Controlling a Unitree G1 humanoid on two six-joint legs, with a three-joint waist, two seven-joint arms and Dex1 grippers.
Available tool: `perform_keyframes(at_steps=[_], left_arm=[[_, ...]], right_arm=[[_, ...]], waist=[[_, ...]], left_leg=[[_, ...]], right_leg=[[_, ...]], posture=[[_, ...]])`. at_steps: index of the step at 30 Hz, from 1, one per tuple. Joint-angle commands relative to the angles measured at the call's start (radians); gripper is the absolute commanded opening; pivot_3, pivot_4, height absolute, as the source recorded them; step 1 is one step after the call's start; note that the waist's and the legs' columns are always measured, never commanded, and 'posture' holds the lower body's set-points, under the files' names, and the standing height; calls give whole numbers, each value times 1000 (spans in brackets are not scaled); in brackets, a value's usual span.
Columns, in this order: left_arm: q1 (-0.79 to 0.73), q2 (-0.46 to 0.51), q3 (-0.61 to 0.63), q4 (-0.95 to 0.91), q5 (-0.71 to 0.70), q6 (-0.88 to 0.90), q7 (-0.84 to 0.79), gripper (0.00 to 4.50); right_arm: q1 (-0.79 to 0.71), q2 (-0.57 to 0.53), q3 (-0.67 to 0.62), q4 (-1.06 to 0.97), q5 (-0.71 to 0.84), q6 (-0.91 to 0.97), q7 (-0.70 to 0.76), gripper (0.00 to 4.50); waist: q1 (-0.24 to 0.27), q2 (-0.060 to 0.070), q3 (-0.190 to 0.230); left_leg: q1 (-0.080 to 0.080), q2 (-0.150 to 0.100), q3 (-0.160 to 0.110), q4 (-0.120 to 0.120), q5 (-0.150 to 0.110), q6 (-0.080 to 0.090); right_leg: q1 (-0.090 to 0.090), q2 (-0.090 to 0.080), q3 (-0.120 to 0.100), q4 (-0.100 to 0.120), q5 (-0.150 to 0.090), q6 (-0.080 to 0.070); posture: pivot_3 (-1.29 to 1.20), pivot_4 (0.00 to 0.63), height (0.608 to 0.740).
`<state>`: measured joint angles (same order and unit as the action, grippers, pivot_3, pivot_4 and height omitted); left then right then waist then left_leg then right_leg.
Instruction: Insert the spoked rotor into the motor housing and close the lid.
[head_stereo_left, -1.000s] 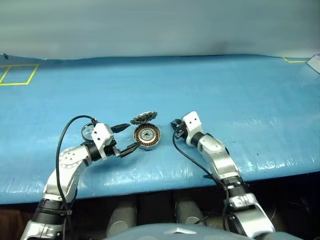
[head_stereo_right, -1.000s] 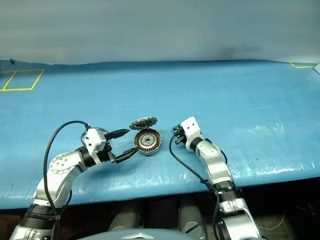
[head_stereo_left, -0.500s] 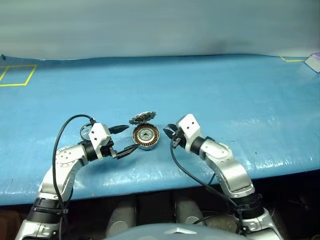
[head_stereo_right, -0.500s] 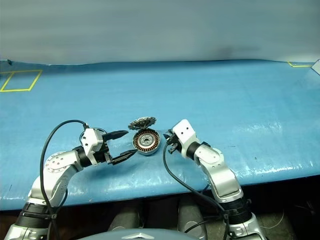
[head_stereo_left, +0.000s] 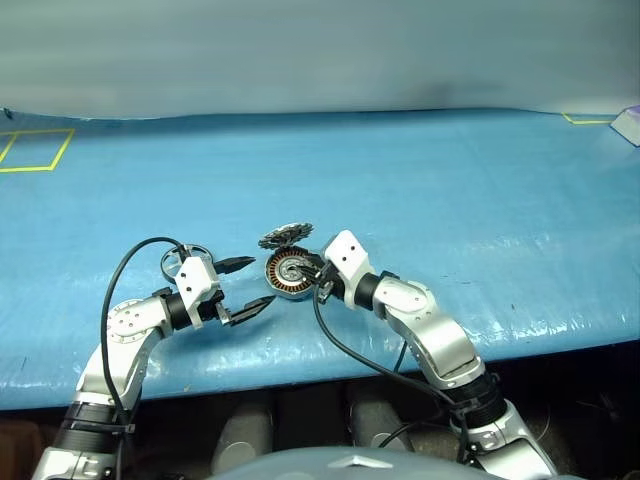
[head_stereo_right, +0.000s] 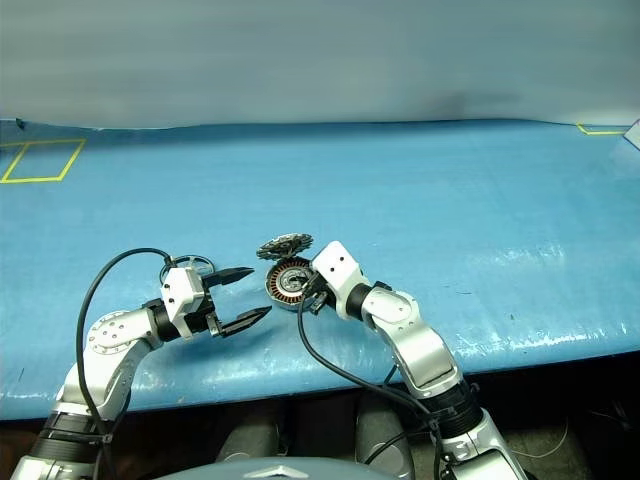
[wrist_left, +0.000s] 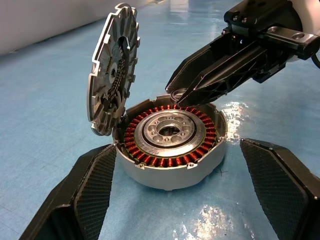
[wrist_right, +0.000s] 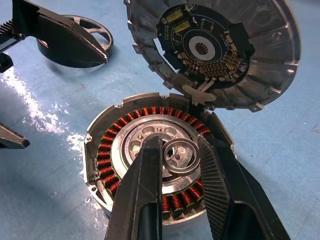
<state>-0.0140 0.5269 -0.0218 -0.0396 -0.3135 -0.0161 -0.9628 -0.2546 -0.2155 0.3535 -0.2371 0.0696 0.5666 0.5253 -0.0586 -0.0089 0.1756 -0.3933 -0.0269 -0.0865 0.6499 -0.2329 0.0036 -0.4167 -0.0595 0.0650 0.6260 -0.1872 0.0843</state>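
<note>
The motor housing, a flat disc with copper windings around a silver hub, lies on the blue table. Its notched silvery lid stands hinged open behind it, circuit board showing. My right gripper hovers over the hub, shut on a small thin ring. In the head view it reaches in from the right. My left gripper is open just left of the housing, its fingers apart on either side and touching nothing. The spoked rotor, a ring with spokes, lies on the table behind my left wrist.
Blue sheeting covers the table, and its front edge runs close under both arms. A yellow taped square marks the far left and a yellow corner the far right. A pale object sits at the right border.
My right gripper has swung left and risen, from beside the housing to over its hub. The left gripper has hardly moved. Housing, lid and rotor lie as before.
</note>
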Motion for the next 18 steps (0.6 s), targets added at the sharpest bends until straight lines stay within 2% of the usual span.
perform_keyframes(at_steps=[1,18], left_arm=[[-6,-14,-6,18,14,-56,-3,4344],[-17,-41,-22,51,38,-95,14,4344]], right_arm=[[-24,15,7,4,6,-29,5,711],[-59,72,26,89,2,-43,1,711]], waist=[[0,0,0],[0,0,0]], left_leg=[[0,0,0,0,0,0],[0,0,0,-1,0,0]], right_leg=[[0,0,0,0,0,0],[0,0,0,0,0,0]], posture=[[0,150,740],[0,150,740]])
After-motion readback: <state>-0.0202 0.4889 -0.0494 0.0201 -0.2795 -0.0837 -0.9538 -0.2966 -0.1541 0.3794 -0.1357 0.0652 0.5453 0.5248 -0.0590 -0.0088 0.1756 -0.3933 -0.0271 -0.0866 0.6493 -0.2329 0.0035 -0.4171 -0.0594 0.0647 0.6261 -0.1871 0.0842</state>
